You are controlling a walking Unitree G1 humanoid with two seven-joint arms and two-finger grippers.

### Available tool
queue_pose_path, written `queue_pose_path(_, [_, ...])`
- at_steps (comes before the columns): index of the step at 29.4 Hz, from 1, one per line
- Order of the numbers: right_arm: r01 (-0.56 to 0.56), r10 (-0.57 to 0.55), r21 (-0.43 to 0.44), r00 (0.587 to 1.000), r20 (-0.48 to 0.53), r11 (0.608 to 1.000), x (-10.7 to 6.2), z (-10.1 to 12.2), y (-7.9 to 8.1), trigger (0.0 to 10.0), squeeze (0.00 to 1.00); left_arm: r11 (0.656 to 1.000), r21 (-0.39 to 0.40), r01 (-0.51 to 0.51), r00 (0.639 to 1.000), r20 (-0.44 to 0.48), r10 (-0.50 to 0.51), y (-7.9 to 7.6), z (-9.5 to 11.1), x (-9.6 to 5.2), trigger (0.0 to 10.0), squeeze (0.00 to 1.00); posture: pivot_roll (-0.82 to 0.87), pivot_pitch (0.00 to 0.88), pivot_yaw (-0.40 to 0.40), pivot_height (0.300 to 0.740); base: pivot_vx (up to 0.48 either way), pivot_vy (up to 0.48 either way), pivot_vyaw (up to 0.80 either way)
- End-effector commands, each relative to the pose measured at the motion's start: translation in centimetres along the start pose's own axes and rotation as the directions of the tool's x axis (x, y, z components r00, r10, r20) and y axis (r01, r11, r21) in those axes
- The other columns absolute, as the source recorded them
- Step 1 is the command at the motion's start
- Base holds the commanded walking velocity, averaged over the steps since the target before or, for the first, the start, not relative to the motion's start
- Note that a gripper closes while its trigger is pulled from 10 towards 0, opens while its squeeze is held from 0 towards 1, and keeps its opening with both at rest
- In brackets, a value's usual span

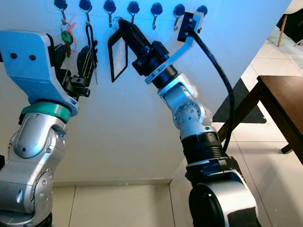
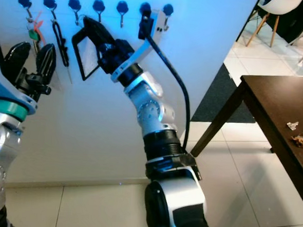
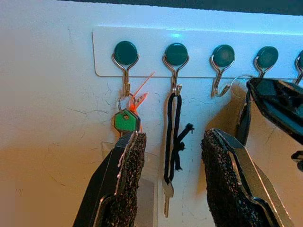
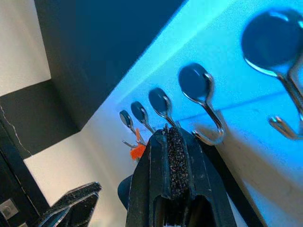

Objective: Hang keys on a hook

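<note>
Silver arm segments fill the foreground on both sides, rising toward a white wall. On the robot's left, the left gripper (image 3: 173, 175) is raised in front of the wall with its two black padded fingers (image 3: 130, 175) spread wide and nothing between them; it hangs just below the first hooks of the rack.

Farther in, the right gripper (image 1: 127, 29) reaches up to the hook rack (image 3: 199, 35), its fingers pressed narrowly together at the tip. A silver key ring (image 3: 239, 80) sits at those fingertips, right beside the third hook (image 3: 220, 71), and a black rectangular tag (image 1: 117, 55) with a pale clear face hangs below. Whether the ring is already over the hook or only touching it cannot be told, and the fingers hide how firmly they pinch it. No writing can be read on the tag.

On the wall itself, the first hook (image 3: 126, 64) carries a green-headed key (image 3: 126, 121) with an orange strip (image 3: 142, 92) beside it. The second hook (image 3: 176, 66) holds a black cord loop (image 3: 174, 137) with a silver key (image 3: 167, 198) at its lower end. The remaining hooks to the right are bare.

Off to the robot's right, a dark wooden table (image 2: 280, 106) stands on pale floor tiles (image 2: 229, 190), with a few small scraps (image 2: 300, 137) on its top.
</note>
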State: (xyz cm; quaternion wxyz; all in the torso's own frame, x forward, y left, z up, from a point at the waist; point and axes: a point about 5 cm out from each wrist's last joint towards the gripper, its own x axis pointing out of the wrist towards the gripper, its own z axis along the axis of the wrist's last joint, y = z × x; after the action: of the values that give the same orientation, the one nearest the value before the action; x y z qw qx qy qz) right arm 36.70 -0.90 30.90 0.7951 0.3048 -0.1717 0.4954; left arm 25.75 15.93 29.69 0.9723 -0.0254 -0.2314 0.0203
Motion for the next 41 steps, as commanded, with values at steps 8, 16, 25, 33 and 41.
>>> queue_pose_path(8, [-0.005, 0.008, 0.069, 0.999, -0.041, 0.998, 0.4, -2.2, 0.6, 10.0, 0.00, 1.000, -0.007, 0.005, 1.000, 0.003, -0.005, -0.1, 0.2, -0.1, 10.0, 0.00, 0.07, 0.089, 0.071, 0.740, 0.000, 0.000, 0.00])
queue_pose_path(16, [0.007, -0.002, 0.061, 0.997, -0.075, 0.998, -0.1, -3.0, 0.4, 10.0, 0.00, 1.000, -0.008, 0.006, 1.000, 0.004, -0.006, -0.1, 0.2, -0.2, 10.0, 0.00, 0.07, 0.081, 0.070, 0.740, 0.000, 0.000, 0.00])
queue_pose_path(25, [-0.017, 0.018, 0.014, 0.993, -0.115, 1.000, -0.7, -3.7, 0.5, 10.0, 0.00, 1.000, -0.008, 0.007, 1.000, 0.004, -0.007, -0.1, 0.2, -0.2, 10.0, 0.00, 0.07, 0.080, 0.071, 0.740, 0.000, 0.000, 0.00])
queue_pose_path(33, [-0.089, 0.077, -0.074, 0.984, -0.159, 0.993, -1.1, -4.1, 1.2, 10.0, 0.00, 1.000, -0.011, 0.011, 1.000, 0.004, -0.011, -0.2, 0.1, -0.1, 10.0, 0.00, 0.06, 0.078, 0.072, 0.740, 0.000, 0.000, 0.00])
queue_pose_path(41, [-0.136, 0.139, 0.066, 0.989, -0.042, 0.989, 0.9, -2.5, 2.1, 10.0, 0.00, 1.000, -0.011, 0.007, 1.000, -0.001, -0.007, -0.2, 0.0, -0.3, 10.0, 0.00, 0.07, 0.087, 0.061, 0.740, 0.000, 0.000, 0.00])
